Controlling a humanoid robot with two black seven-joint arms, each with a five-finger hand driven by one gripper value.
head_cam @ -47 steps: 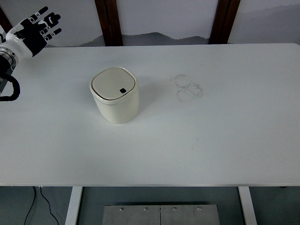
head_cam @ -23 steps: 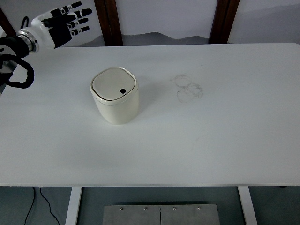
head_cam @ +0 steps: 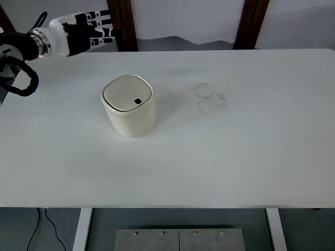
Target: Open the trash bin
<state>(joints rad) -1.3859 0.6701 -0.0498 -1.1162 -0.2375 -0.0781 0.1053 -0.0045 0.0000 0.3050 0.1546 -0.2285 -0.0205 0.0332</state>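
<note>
A small cream trash bin (head_cam: 129,107) stands upright on the white table (head_cam: 235,157), left of the middle. Its lid lies flat and closed, with a small dark button (head_cam: 137,101) near the lid's front right. My left hand (head_cam: 89,32) hovers at the table's far left corner, fingers stretched out and pointing right, holding nothing. It is well behind and to the left of the bin, not touching it. The right arm is out of sight.
Faint ring-shaped marks (head_cam: 211,98) stain the table right of the bin. Two dark wooden posts (head_cam: 123,23) stand behind the far edge. A black cable loop (head_cam: 23,83) hangs by my left arm at the left edge.
My left hand has swung rightward along the table's far edge, from the top left corner toward the post, its fingers turning to point right. The bin has not moved.
</note>
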